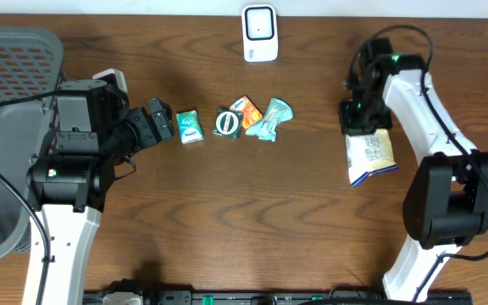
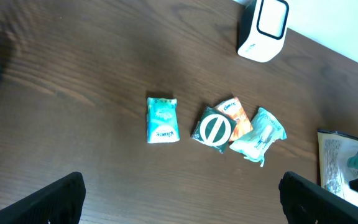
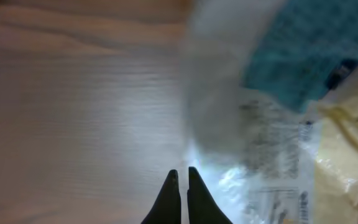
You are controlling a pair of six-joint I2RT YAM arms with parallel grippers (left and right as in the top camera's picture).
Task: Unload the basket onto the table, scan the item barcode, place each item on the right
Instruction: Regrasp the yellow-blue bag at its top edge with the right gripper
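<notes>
**A:** Bag (image 1: 369, 157) sits on the right of the tabletop (image 1: 252, 212), printed side up. The right hand (image 3: 183, 177) is over its left edge, fingers pressed together. It doesn't look to have the film pinched yet, though the wrist view is blurry there.

**B:** And the left hand (image 2: 182, 186)?

**A:** Spread wide over bare wood on the left, holding nothing. The packets (image 1: 244, 120) lie in the centre, untouched.

**B:** Where's the scanner (image 1: 260, 34)?

**A:** Far edge, middle, well apart from the bag and off to its far left.

**B:** So what makes this step go well?

**A:** I'd say a thin pinch on a crinkly edge can slip. Lift slowly and check that the bag comes up with the hand. Then carry it far and left, staying clear of the packets, and turn the printed panel toward the scanner's window. I can't make out the barcode from here, so the panel may need tilting or flipping until the code faces the window. Keep the film flat, because a crease across the code could spoil the read.
</notes>
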